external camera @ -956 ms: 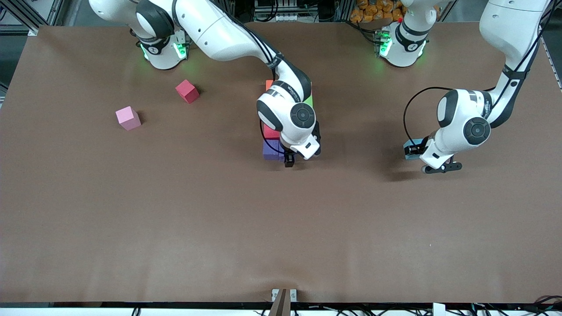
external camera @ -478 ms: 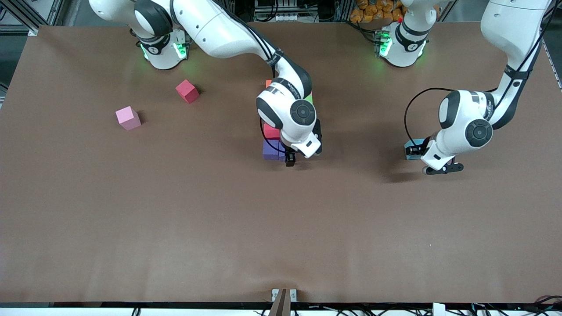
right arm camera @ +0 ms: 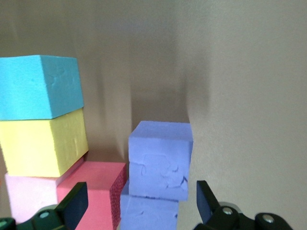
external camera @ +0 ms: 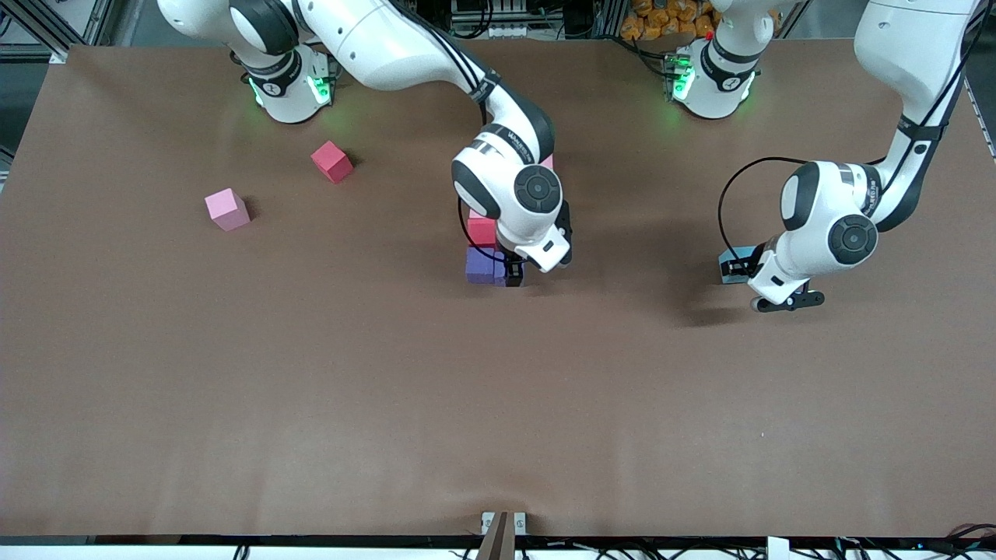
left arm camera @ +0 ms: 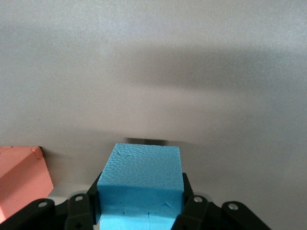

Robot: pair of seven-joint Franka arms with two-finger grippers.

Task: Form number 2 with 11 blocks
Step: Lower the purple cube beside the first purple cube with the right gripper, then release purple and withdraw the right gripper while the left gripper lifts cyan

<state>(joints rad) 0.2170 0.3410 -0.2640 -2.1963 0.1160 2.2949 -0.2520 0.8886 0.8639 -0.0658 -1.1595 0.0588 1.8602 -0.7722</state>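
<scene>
The number 2's blocks stand clustered mid-table, mostly hidden under my right arm; a red cube, purple cubes and a pink edge show. My right gripper is open, low over the purple cubes. In the right wrist view its gripper straddles two purple cubes, beside red, pink, yellow and light blue cubes. My left gripper is shut on a light blue cube, also in the left wrist view, just above the table.
A loose red cube and a loose pink cube lie toward the right arm's end of the table. An orange-pink cube sits on the table close to my left gripper.
My right gripper has shifted a little toward the robots' bases, over the purple cubes. My left gripper with the light blue cube has barely drifted.
</scene>
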